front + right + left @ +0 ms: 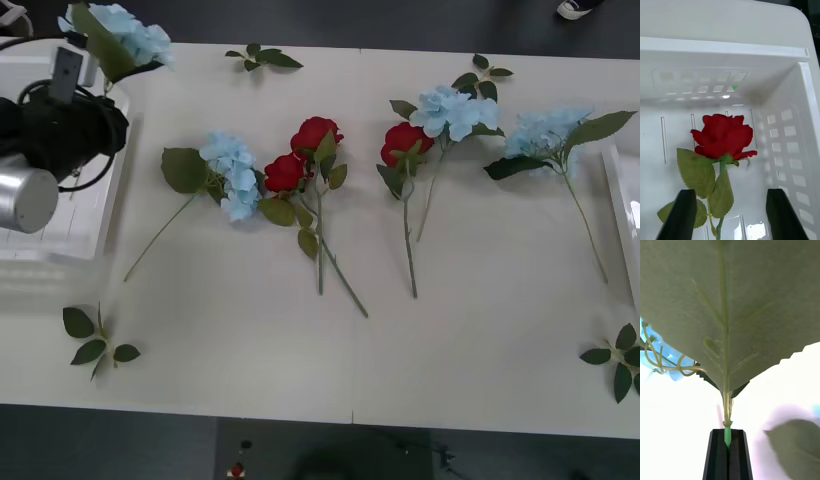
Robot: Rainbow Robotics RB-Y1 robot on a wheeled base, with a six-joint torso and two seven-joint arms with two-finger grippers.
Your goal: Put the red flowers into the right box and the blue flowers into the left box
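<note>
Two grippers busy | left gripper (727, 450) pinched blue flower (128, 38) stem over left box (60, 235): lower before releasing | right gripper (730, 215) spread above red rose (723, 135) in right box (797, 112): lift straight.

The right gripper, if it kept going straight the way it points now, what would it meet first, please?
Probably the red rose lying in the right box: its stem and leaves sit between the open right gripper fingers, the bloom just ahead. Depth is unclear; the box bottom lies behind it.
</note>
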